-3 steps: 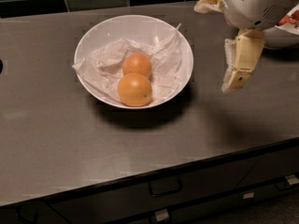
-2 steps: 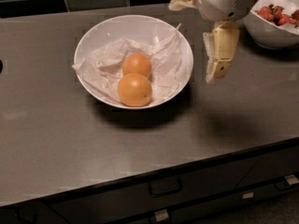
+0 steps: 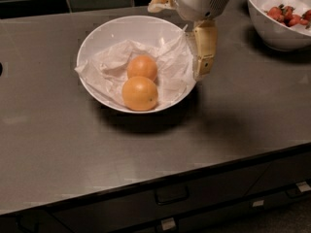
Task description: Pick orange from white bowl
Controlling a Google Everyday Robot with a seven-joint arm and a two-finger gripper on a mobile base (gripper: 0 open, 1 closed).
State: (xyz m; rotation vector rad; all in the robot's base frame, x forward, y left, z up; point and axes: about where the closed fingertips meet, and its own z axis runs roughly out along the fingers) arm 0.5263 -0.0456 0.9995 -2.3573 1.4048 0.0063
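Pale orange (image 3: 142, 68) lies left of jaws, apart.

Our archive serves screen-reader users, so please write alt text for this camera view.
A robot's cream gripper hangs at the right rim of a wide glossy white bowl lined with crumpled white paper that holds two round oranges, the paler orange behind the brighter one. The bowl sits on a grey metal counter; another white bowl of red fruit stands far right.
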